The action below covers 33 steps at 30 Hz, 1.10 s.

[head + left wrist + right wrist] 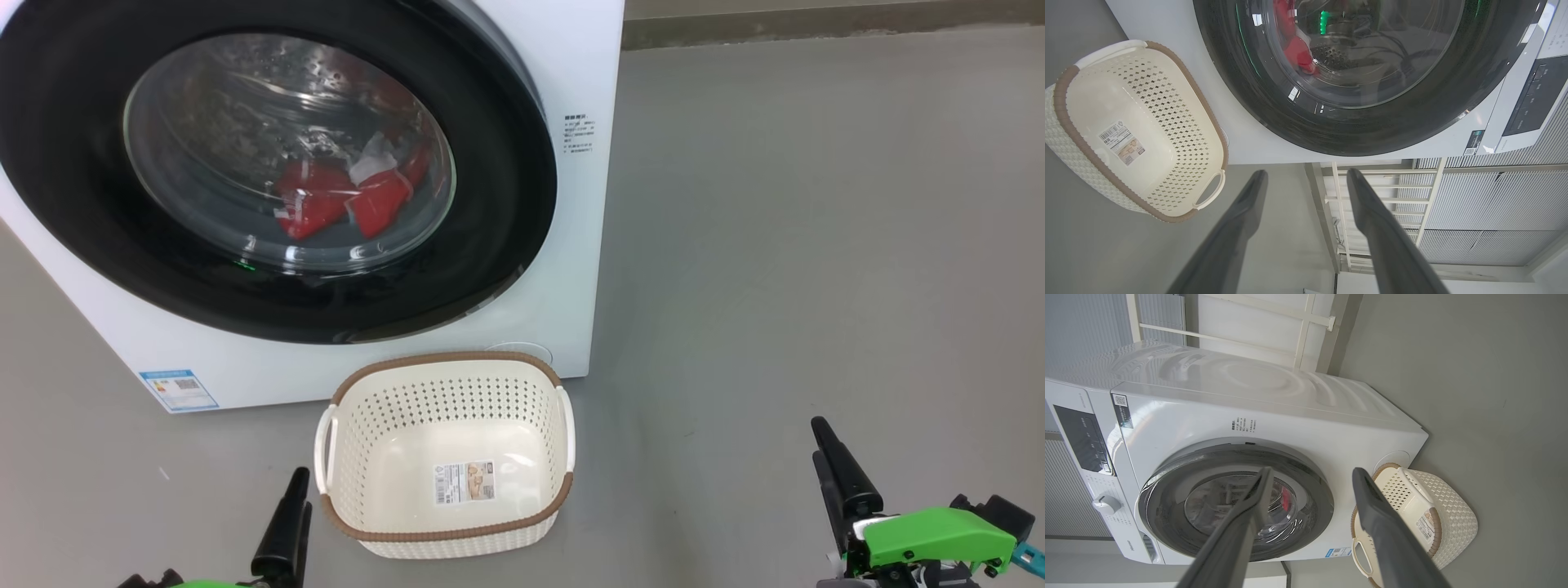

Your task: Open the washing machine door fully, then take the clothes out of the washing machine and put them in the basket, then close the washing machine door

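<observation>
Head view: basket beside left claw

I read the washing machine door as a glossy black rim and clear glass, the clothes as soft red cloth — the basket as matt perforated plastic, the floor as smooth, dull grey.

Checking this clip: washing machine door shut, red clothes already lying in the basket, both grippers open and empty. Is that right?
Not quite: the clothes are not in the basket. They lie inside the machine, behind the glass of the shut washing machine door, as the head view shows. The basket holds just its paper label. The left gripper and right gripper are open and empty.
</observation>
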Available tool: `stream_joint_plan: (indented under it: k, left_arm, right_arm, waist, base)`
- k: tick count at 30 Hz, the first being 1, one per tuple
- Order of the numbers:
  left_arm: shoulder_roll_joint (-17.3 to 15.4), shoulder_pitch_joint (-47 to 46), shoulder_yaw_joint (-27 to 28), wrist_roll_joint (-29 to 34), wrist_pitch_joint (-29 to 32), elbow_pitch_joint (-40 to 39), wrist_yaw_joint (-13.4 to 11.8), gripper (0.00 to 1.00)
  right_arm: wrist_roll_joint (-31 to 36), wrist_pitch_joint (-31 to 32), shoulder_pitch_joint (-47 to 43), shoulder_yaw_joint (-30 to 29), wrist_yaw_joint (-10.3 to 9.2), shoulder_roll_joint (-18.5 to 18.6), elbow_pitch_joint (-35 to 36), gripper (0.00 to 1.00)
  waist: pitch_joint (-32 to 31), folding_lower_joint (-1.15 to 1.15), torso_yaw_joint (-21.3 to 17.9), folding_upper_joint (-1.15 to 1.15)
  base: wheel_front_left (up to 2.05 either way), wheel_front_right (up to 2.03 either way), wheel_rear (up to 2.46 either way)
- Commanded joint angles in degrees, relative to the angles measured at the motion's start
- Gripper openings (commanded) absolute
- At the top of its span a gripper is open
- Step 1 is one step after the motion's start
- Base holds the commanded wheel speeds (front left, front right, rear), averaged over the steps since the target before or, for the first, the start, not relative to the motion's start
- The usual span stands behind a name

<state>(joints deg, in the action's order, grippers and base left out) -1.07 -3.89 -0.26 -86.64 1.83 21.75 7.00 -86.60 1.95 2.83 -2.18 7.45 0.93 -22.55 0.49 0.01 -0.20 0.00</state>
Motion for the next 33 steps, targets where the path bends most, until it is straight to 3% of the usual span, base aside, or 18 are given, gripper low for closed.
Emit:
stream_joint_plan:
  k: [1, 14, 33]
  left_arm:
    - [-0.7, -2.8, 0.2, 2.0, -0.7, -1.2, 0.0, 1.0]
    - [-0.9, -3.9, 0.1, 11.2, -2.7, -4.5, -1.2, 1.0]
    - [-1.1, -5.8, -3.2, 29.3, -5.9, -5.6, -4.2, 1.0]
  right_arm:
    - [2.1, -0.8, 3.2, 0.6, 0.01, 0.7, 1.0, 1.0]
    - [10.9, -2.8, 5.1, 1.5, 0.01, 0.8, 0.5, 1.0]
    - [26.1, -6.0, 7.4, 2.9, 0.02, 1.1, 0.9, 1.0]
  waist:
    - [0.0, -0.01, 0.0, 0.0]
    - [0.3, -0.01, -0.2, 0.0]
    - [0.1, -0.01, -0.6, 0.0]
  base:
    - [0.0, 0.0, 0.0]
    - [0.0, 0.0, 0.0]
    - [0.0, 0.0, 0.0]
